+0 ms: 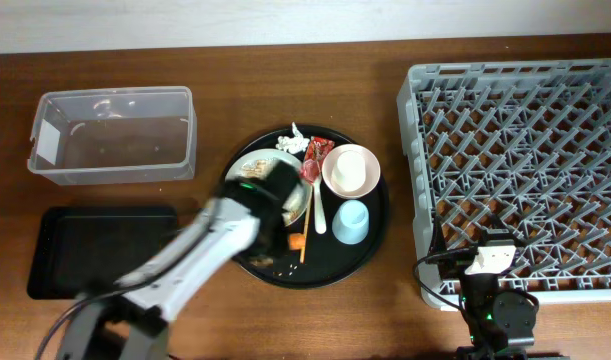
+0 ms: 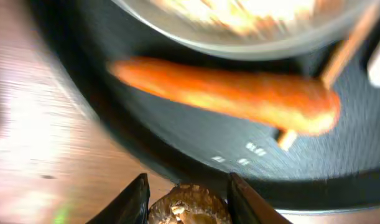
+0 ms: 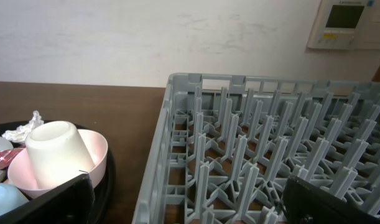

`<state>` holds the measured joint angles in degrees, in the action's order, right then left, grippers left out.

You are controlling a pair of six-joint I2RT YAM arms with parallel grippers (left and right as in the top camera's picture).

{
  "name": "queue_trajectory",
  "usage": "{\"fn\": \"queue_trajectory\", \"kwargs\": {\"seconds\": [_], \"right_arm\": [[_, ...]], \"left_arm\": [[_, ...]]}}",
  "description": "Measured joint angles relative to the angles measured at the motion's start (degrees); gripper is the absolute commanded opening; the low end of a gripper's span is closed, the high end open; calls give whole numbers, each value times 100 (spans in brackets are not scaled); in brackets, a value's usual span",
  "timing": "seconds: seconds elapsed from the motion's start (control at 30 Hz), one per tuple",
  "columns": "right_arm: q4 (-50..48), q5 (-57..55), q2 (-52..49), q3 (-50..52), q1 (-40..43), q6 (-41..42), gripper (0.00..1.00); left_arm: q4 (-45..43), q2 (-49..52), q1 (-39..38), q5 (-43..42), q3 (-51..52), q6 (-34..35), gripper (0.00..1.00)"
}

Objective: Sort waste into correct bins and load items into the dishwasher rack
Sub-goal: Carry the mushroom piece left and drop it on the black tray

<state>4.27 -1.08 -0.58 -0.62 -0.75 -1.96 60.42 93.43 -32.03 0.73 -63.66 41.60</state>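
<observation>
My left gripper (image 2: 188,196) is shut on a brownish mushroom bit (image 2: 190,208), held over the near rim of the round black tray (image 1: 370,250); overhead it (image 1: 273,200) hides most of the plate (image 1: 253,165). Just ahead lie the orange carrot (image 2: 239,93) and a chopstick (image 2: 345,53), below the plate with rice (image 2: 252,25). The cream-pink bowl (image 1: 350,170) holds the small white cup (image 3: 56,152). The blue cup (image 1: 351,222), spoon (image 1: 319,205), red wrapper (image 1: 315,160) and white paper (image 1: 293,142) are on the tray. My right gripper (image 3: 196,205) is open and empty at the grey rack's (image 1: 525,170) front-left corner.
The clear tub (image 1: 110,135) stands at the back left. The shallow black rectangular tray (image 1: 100,250) lies in front of it, with my left arm passing its right end. The rack takes up the right side of the table.
</observation>
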Motion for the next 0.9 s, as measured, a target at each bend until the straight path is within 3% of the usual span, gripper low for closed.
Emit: {"fn": "queue_trajectory", "kwargs": {"seconds": [0.07,0.17,0.3,0.33,0.4,0.47,0.5,0.67,0.9], "right_arm": [[0,0,0,0,-2,0,99],[0,-2,0,0,-2,-2,99],[0,-2,0,0,-2,2,99],[0,-2,0,0,0,0,99],[0,-2,0,0,0,-4,99],[0,0,0,0,-2,-4,99],[0,0,0,0,-2,-2,99],[0,0,0,0,0,-2,99],[0,0,0,0,-2,-2,99]], "left_arm": [[59,-302,527,44,-2,-240,40],[212,-979,2044,308,-13,-824,40],[-13,-1027,4006,645,-9,-931,41],[-181,-1029,4446,730,4,-933,50],[-435,-1034,5141,789,127,-957,53],[-459,-1034,5652,811,243,-970,76],[-459,-1034,5860,811,260,-979,77],[-450,-1034,5982,584,262,-1001,83],[48,-1587,5554,-894,249,-1711,83]]}}
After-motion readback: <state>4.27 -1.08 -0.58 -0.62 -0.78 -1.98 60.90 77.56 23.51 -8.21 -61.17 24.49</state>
